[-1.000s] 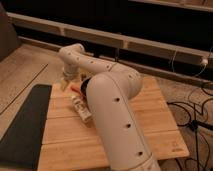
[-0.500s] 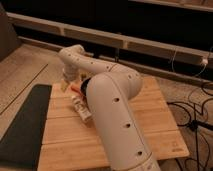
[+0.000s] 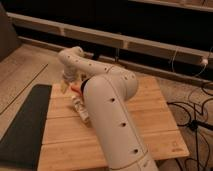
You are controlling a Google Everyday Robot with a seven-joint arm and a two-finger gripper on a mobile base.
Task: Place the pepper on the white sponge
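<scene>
- Wooden tabletop (image 3: 150,107) carries a red-orange pepper (image 3: 76,89), partly hidden behind the white arm (image 3: 110,117).
- End effector (image 3: 65,85) hangs open just beside the pepper, low over the tabletop.

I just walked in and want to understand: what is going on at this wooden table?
A white robot arm bends over the wooden table. Its gripper hangs low near the table's far left part, open, with nothing visibly held. A small red-orange pepper lies beside it, partly hidden by the arm. A whitish item, possibly the sponge, lies closer to the camera; the pepper is not on it yet.
</scene>
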